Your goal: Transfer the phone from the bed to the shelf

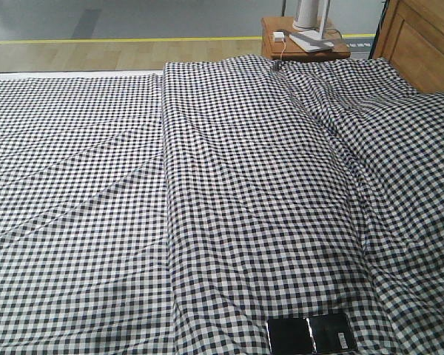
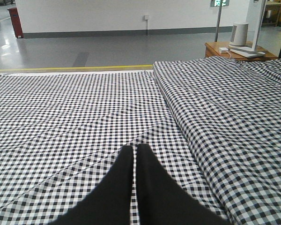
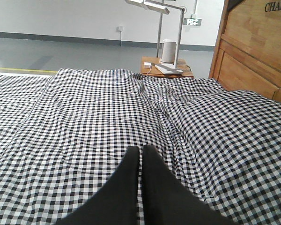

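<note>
The glossy black phone [image 1: 309, 333] lies flat on the bed [image 1: 207, 192] at the near edge, right of centre, in the front view; a crease runs across its middle and a small white sticker sits near its right end. The bed has a black-and-white gingham cover and a brown wooden headboard [image 1: 422, 41]. My left gripper [image 2: 135, 149] hovers shut over the cover with nothing in it. Over the cover to the right, my right gripper [image 3: 141, 150] is shut too and holds nothing. Neither wrist view shows the phone. The shelf is out of view.
A small brown nightstand [image 1: 303, 41] stands past the bed's far right corner, carrying a white lamp base [image 1: 311, 18] and a white charger with cable. A raised fold [image 1: 166, 185] runs lengthwise down the cover. Grey floor with a yellow line [image 1: 118, 39] lies beyond.
</note>
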### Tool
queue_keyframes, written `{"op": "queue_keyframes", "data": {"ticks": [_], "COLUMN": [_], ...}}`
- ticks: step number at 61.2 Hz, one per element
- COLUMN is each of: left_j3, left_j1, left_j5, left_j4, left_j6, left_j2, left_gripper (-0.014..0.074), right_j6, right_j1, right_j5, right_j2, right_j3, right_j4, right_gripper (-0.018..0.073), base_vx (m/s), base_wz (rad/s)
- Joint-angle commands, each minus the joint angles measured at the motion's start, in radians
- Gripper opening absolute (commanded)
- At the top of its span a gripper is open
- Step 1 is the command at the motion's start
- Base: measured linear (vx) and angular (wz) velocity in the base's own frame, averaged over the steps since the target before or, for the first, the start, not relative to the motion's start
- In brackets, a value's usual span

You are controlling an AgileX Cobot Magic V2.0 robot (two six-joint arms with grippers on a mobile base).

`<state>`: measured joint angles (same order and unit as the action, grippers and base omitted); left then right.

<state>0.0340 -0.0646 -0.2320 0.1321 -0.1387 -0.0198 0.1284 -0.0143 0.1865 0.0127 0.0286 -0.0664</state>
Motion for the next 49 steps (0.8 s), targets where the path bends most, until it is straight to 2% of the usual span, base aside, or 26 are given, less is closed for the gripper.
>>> {"op": "queue_keyframes", "data": {"ticks": [1, 49], "left_j3": [0.002, 0.002], "left_j1": [-0.001, -0.001], "left_j5": [0.073, 0.073], "left_j4": [0.006, 0.006], "left_j6": [0.004, 0.004], "left_j2": [-0.006, -0.006], "left_gripper": [0.0001, 0.0001], "right_j6": [0.007, 0.007], "right_j1": [0.001, 0.001], "right_j5": [-0.076, -0.076], "right_j2": [0.006, 0.006], "right_j3": [0.007, 0.007], "right_j4": [0.01, 0.01], "right_gripper": [-0.0004, -0.0004], "base_vx": [0.0, 0.0], "base_wz": [0.0, 0.0]}}
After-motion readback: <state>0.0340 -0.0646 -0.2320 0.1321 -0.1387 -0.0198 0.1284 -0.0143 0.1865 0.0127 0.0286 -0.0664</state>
